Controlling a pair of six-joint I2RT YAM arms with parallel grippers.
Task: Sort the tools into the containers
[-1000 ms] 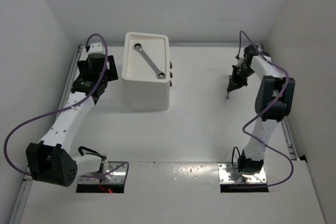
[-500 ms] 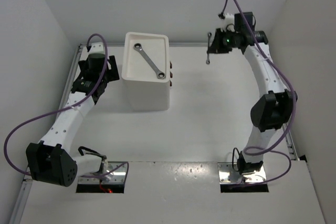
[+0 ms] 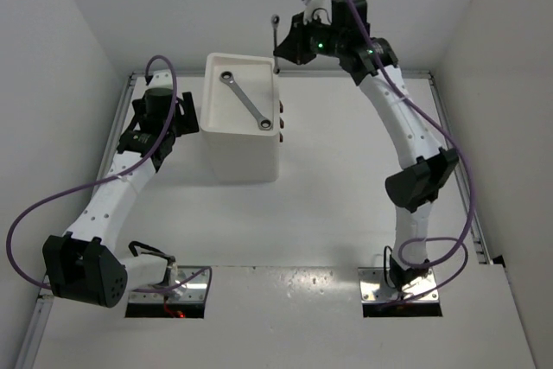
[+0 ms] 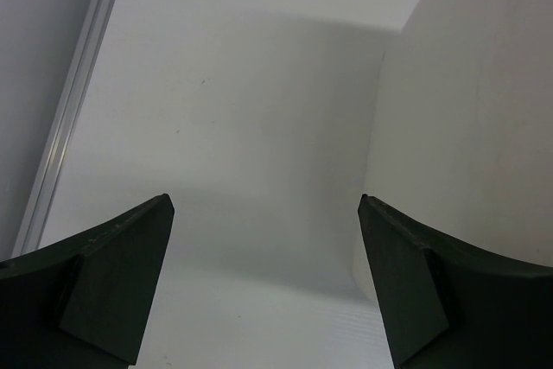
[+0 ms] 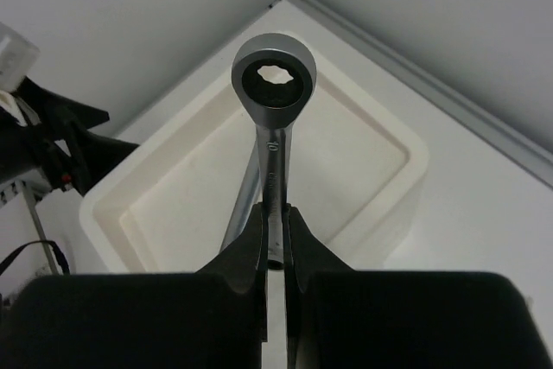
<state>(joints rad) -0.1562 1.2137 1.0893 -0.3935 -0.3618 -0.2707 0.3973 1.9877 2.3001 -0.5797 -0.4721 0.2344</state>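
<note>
Right gripper clamped the slim polished wrench — ring end out front, smooth white tray top beyond.

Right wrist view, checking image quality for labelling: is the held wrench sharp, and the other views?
Right wrist: held wrench sharp, its ring glinting; right fingers dark, slightly soft. Left wrist: left fingers dark, soft shadow beside the drawer unit. Top external: even light, no glare.

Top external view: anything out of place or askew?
Nothing stands out. One wrench lies diagonally in the tray top of the drawer unit, inside the rim. The right pincer grips the second wrench upright above the tray. The left pincer is open and empty beside the unit.
</note>
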